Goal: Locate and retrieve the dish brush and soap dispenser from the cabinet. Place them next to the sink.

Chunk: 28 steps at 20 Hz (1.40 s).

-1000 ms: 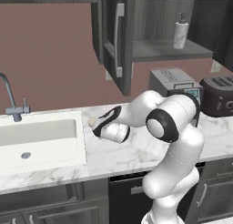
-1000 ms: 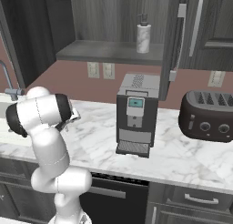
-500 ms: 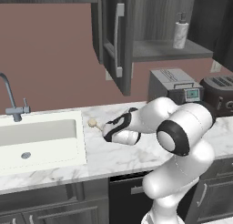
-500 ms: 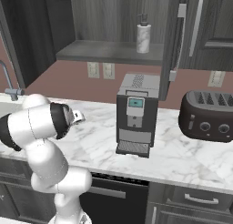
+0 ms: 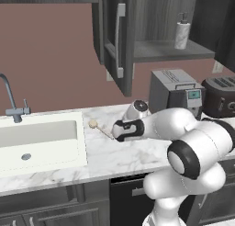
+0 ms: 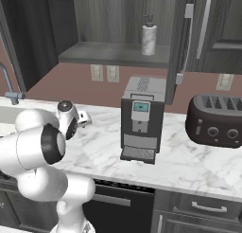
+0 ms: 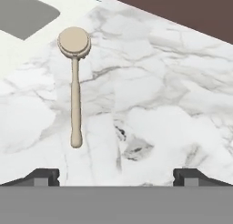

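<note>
Hand (image 7: 116, 175): released, jaws wide, nothing between them; fingertips (image 7: 43, 175) low over the counter, clear of the brush handle.
Brush (image 7: 74, 79): flat on the counter (image 7: 154, 104), just right of the sink rim in left base view. Round head (image 5: 93, 124) twd sink, handle twd the arm. Free of the hand.
Brush in hand view: head at upper left, handle running down to a rounded end, left of ctr between the fingertips.
Dispenser (image 5: 181, 33): upright on the cabinet shelf (image 5: 170, 50), near its right end in left base view. Pump top dark. Well apart from the hand.
Cabinet (image 6: 113, 23): door (image 5: 117, 36) swung open, bar handle facing out.
Sink (image 5: 36, 140): white basin set in the counter, drain at lower left, faucet (image 5: 10, 101) at its back edge.
Arm: reaches left across the counter, wrist low beside the brush handle.
Coffee machine (image 6: 141, 118): on the counter below the shelf, right of the arm.
Toaster (image 6: 215, 120): on the counter, right of the coffee machine, apart from it.
</note>
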Tool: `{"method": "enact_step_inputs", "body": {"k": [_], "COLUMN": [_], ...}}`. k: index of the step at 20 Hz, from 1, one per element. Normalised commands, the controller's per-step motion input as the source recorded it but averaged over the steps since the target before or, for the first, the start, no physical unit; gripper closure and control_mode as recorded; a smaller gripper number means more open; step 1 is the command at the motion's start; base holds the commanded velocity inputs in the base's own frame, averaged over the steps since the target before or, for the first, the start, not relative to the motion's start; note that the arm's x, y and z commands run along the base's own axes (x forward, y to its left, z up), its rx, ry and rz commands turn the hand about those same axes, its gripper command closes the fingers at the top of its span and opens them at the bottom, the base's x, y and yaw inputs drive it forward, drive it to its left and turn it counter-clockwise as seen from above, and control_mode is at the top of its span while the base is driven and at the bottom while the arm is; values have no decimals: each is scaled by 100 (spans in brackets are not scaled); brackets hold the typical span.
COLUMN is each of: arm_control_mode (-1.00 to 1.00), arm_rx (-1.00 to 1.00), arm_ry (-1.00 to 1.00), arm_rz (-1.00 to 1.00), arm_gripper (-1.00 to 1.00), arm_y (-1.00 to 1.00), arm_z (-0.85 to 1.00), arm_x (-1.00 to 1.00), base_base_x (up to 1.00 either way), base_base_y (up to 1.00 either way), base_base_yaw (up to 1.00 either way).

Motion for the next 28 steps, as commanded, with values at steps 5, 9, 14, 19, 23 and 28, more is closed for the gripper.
{"method": "enact_step_inputs", "body": {"k": [5, 9, 14, 19, 23, 28], "arm_control_mode": [-100, -100, -100, -100, -100, -100], "arm_rx": [2, 10, 3, 0, -2, -7], "arm_ry": [7, 0, -1, 0, 0, 0], "arm_rz": [-9, -4, 0, -1, -7, -17], "arm_gripper": [-100, -100, -100, -100, -100, -100], "arm_y": [-2, -10, -7, -7, -3, -14], "arm_z": [50, 12, 0, 1, 12, 12], "arm_x": [-3, -13, -2, -7, -14, -3], "base_base_x": [0, 0, 0, 0, 0, 0], "base_base_y": [0, 0, 0, 0, 0, 0], "base_base_yaw": [0, 0, 0, 0, 0, 0]}}
